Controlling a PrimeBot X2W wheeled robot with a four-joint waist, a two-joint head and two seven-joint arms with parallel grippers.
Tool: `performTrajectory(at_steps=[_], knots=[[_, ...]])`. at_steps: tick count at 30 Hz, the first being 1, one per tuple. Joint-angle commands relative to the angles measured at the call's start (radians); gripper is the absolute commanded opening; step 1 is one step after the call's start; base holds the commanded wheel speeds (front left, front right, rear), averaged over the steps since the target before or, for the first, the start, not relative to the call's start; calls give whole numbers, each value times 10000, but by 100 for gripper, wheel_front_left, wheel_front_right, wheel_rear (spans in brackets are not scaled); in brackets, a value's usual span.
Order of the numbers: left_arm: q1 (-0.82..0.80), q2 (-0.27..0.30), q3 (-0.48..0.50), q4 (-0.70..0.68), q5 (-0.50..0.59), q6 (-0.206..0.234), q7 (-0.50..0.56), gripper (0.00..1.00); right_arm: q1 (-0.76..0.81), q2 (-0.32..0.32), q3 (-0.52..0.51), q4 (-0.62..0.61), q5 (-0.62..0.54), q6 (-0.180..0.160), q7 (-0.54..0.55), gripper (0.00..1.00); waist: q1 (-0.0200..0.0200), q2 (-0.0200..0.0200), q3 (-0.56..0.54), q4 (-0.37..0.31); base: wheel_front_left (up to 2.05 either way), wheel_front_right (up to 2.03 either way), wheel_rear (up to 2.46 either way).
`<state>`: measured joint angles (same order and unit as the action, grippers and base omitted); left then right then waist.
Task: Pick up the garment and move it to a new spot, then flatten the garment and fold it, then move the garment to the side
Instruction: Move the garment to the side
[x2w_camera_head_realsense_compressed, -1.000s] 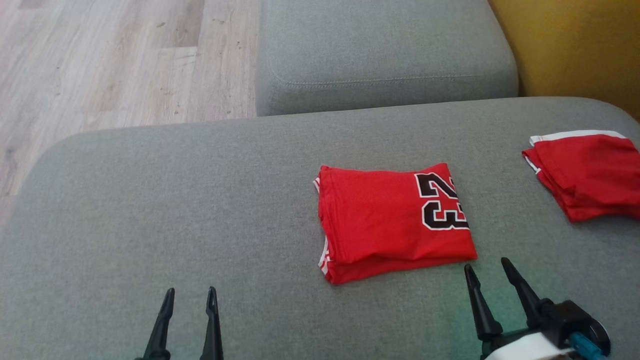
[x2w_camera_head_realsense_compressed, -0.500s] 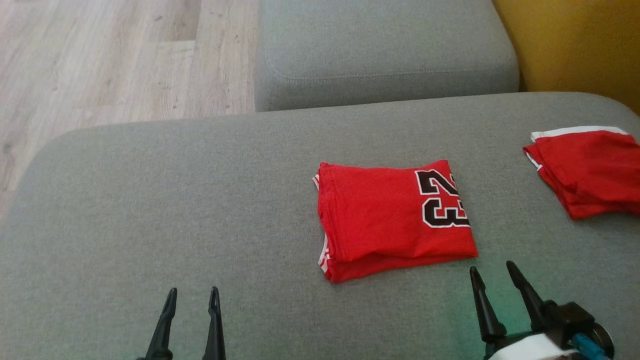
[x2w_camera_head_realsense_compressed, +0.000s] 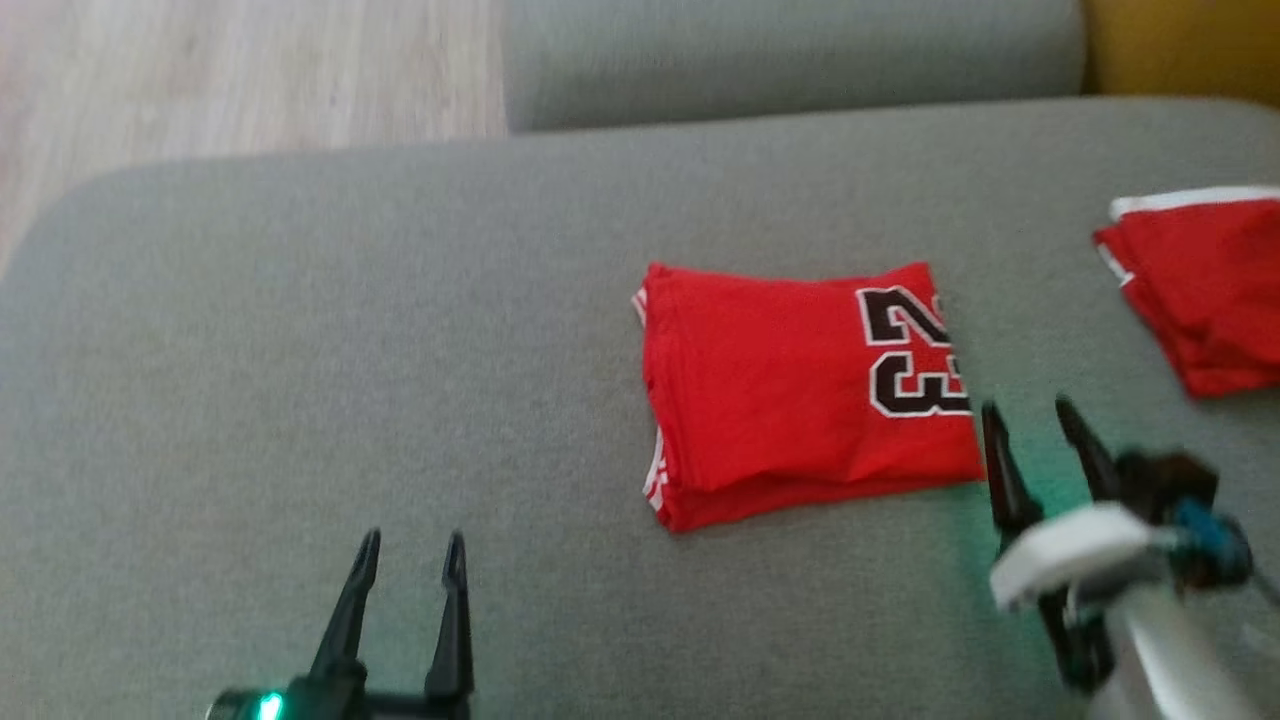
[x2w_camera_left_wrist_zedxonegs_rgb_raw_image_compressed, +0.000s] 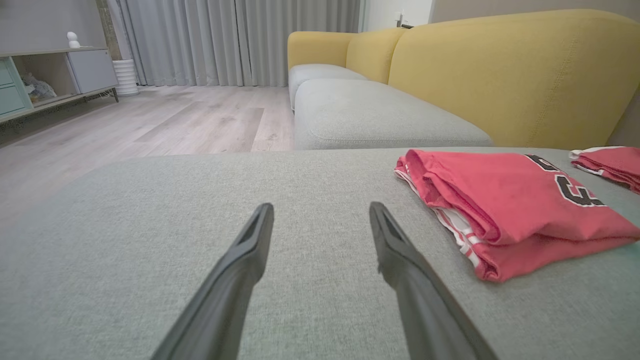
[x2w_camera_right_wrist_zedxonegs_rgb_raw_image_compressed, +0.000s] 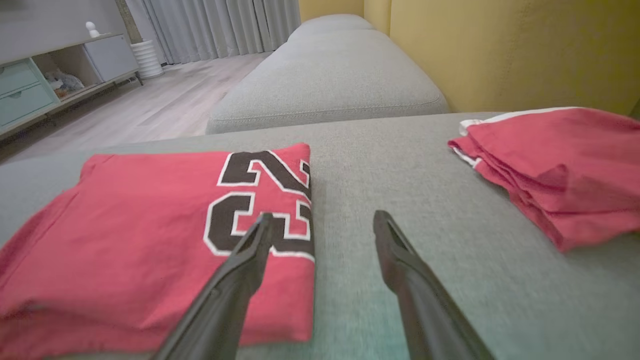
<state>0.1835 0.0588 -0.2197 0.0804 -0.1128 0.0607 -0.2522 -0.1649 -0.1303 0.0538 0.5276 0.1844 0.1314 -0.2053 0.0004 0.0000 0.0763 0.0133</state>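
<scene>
fold loss risk at side move

the folded jersey (x2w_camera_head_realsense_compressed: 790, 390) lies on the cushion (x2w_camera_head_realsense_compressed: 350, 330), with the right gripper (x2w_camera_head_realsense_compressed: 1028, 405) at its numbered edge. this and the left gripper (x2w_camera_head_realsense_compressed: 413, 536) are held wide, empty. if only top layers are pinched, the fold may be pulled open. counted: two grippers, two red garments; the second garment (x2w_camera_head_realsense_compressed: 1195, 290) lies well apart.

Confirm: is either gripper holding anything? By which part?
Nothing is held. The left gripper stands open over the cushion; the right gripper is open at the numbered edge of the folded red jersey.
</scene>
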Motion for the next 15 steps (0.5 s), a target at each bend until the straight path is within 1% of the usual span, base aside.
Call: performTrajectory(at_steps=[1, 9, 10, 11, 13, 15], knots=[[-523, -85, 224, -342, 138, -34, -95, 100, -765, -168, 265, -74, 145, -7, 186, 100, -4, 0, 412, 162, 0, 0, 0], [-1121, -85, -67, -262, 264, -69, -95, 100, -2601, -615, 804, 1516, 711, -7, 1987, 100, -4, 0, 1167, 491, 0, 0, 0], [-1249, -85, -121, -254, 288, -54, -95, 100, -2847, -627, 938, 2023, 963, -7, 2498, 100, -4, 0, 1311, 545, 0, 0, 0], [-1310, -85, -154, -249, 296, -51, -95, 100, -2929, -632, 1045, 2256, 1120, -7, 2771, 61, -4, 0, 1376, 578, 0, 0, 0], [-1420, -85, -212, -245, 306, -42, -95, 100, -3020, -621, 1392, 2520, 1525, -7, 3211, 0, -4, 0, 1493, 627, 0, 0, 0], [-1490, -85, -217, -266, 313, -5, -95, 100, -3083, -661, 1682, 2462, 2042, -7, 3311, 0, -4, 0, 1606, 609, 0, 0, 0]])
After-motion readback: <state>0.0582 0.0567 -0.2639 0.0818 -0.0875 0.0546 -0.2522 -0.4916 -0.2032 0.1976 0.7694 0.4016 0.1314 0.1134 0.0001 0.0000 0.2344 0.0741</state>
